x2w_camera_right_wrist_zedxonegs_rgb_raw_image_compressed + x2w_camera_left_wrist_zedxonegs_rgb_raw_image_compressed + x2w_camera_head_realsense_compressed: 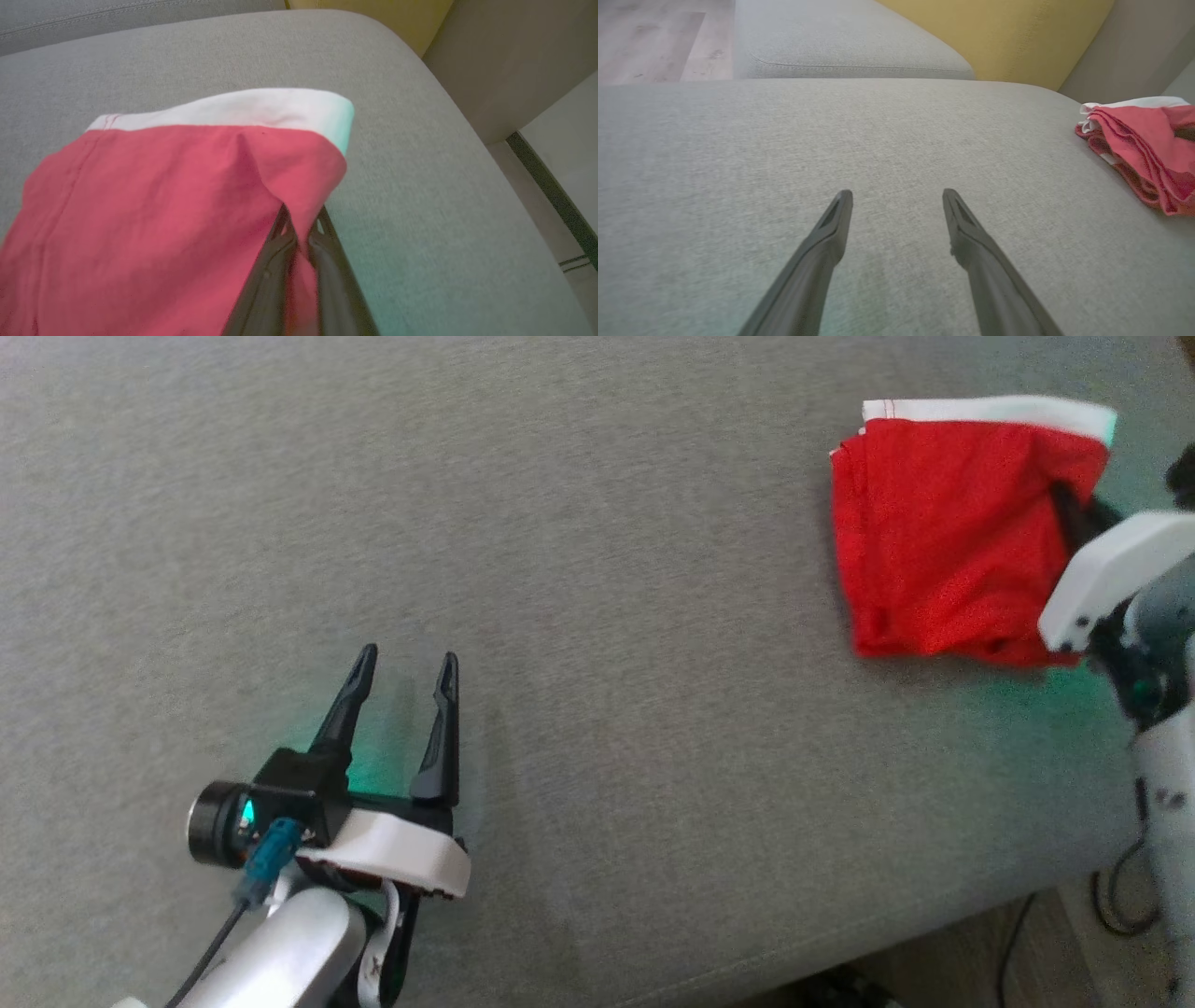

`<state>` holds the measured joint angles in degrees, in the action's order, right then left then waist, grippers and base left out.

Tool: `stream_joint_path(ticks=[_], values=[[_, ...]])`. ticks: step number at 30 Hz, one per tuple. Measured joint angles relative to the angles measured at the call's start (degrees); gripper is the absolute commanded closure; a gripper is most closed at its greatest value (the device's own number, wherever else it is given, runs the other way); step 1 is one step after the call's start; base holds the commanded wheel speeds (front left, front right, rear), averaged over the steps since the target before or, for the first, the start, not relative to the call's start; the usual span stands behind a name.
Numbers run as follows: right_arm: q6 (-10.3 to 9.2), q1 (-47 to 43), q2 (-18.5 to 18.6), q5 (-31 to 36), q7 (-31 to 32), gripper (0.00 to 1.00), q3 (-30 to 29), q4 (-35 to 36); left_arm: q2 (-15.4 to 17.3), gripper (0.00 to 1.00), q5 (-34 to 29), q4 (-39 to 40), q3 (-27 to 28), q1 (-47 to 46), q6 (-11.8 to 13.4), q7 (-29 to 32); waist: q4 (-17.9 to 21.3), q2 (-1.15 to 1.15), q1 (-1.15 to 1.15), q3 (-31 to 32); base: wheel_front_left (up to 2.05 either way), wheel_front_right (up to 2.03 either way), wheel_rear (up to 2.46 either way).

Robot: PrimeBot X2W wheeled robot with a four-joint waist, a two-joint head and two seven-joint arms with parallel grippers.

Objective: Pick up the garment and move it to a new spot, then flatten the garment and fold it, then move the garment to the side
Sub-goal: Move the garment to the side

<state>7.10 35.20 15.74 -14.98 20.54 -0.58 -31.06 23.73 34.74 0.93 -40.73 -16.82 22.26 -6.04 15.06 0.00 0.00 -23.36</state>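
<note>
Right gripper (301,218), at the frame's right edge, angles in, clamped tight on the folded red garment (943,541); left gripper (407,665), lower left, points up-frame, spread wide, empty.

Grey fabric cushion (597,523), yellow backrest (1017,37) behind it, pale wood floor (654,42) beyond.

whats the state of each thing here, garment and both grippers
garment: folded into a compact stack, lying at the right side of the grey cushion
right gripper: shut on the garment's right edge
left gripper: open, holding nothing, over bare cushion
</note>
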Motion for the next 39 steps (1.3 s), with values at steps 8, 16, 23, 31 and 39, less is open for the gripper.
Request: stream_joint_path(ticks=[8,16,23,31,39], values=[[0.01,7.11,6.35,3.49,-1.20,1.00,-2.94,-6.44,0.29,0.00,-0.02,1.13,0.01,-0.60,0.76,0.00,-4.24,0.00,0.00,-1.03,0.00,0.00,0.00],[0.00,10.68,9.71,10.72,-5.97,0.00,-7.33,-9.20,0.13,0.00,-0.02,1.15,-0.14,-0.57,0.92,-0.12,-8.47,0.00,0.00,-2.14,0.00,0.00,0.00],[0.00,10.66,7.66,14.17,-10.34,0.00,-9.18,-9.39,-0.66,0.00,0.08,-0.08,-0.15,-0.47,0.86,-1.21,-9.48,0.00,0.00,-0.48,0.00,0.00,0.00],[0.01,9.04,2.93,13.29,-14.93,0.00,-2.36,-5.12,-0.70,0.00,1.85,-0.97,0.45,0.73,0.87,-2.78,-9.68,0.00,-0.01,4.29,0.00,0.00,0.00],[0.01,1.69,-0.27,10.11,-18.84,0.00,3.26,0.01,-0.03,0.00,4.92,-3.26,4.57,5.27,0.91,-5.95,-10.89,0.00,-0.01,11.99,0.00,0.00,0.00]])
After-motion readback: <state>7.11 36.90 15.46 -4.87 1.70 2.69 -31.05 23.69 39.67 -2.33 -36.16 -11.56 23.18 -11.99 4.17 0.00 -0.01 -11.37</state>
